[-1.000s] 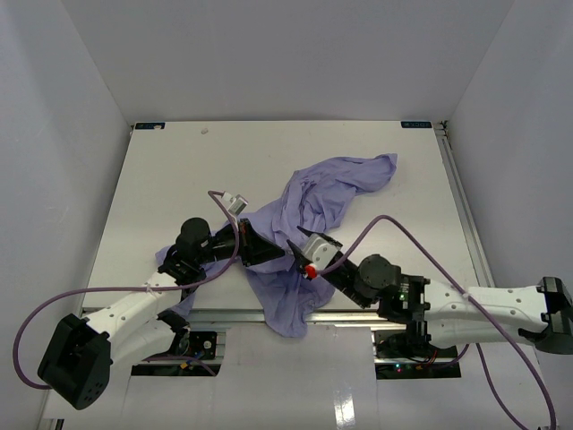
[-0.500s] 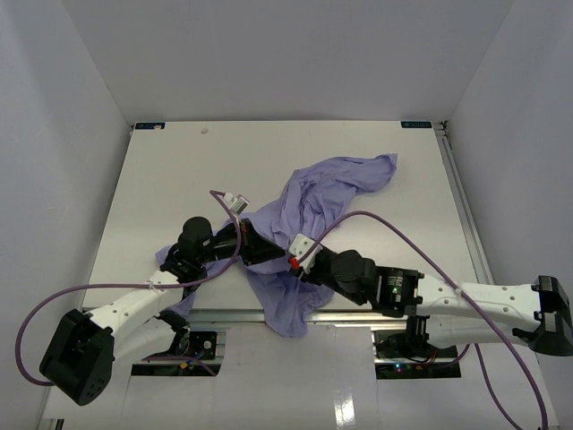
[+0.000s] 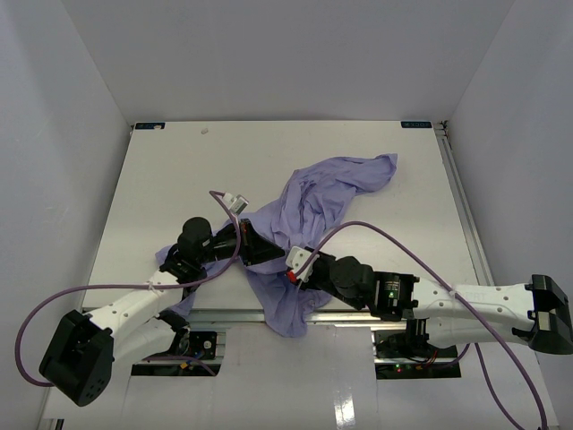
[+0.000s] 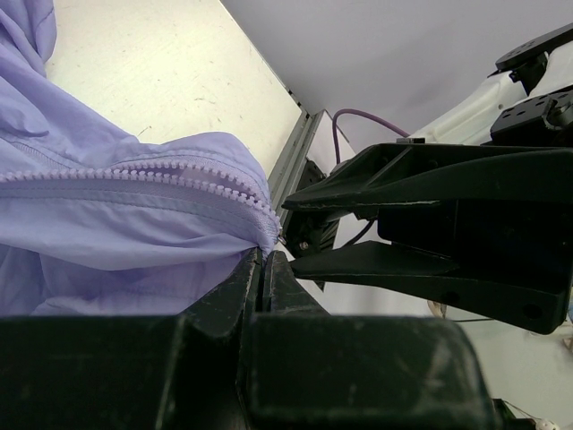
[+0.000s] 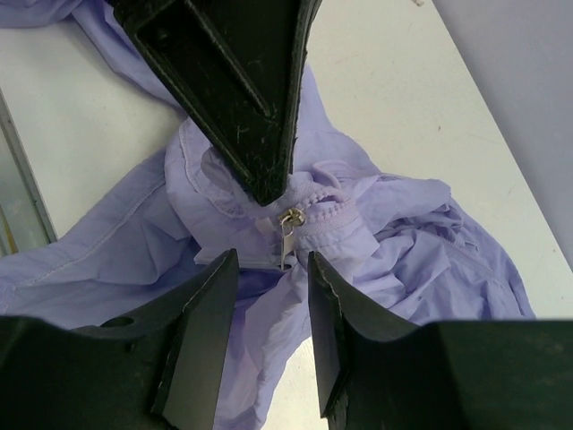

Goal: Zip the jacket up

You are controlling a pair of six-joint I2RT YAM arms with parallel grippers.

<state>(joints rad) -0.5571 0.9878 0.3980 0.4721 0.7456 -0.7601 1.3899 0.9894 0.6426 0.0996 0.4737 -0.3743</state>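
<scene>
With left hand (image 4: 266,258) pinching the jacket (image 4: 107,224) hem, centre spread right hand (image 5: 273,269) on zipper pull (image 5: 286,235), then close.

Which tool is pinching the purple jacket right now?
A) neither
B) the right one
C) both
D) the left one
D: the left tool is shut on the jacket, while the right tool stands open, just short of the zipper pull.

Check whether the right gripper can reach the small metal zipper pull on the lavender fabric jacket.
Likely yes: the right gripper stands open facing the zipper pull, nothing between; left gripper pinches the jacket.
</scene>
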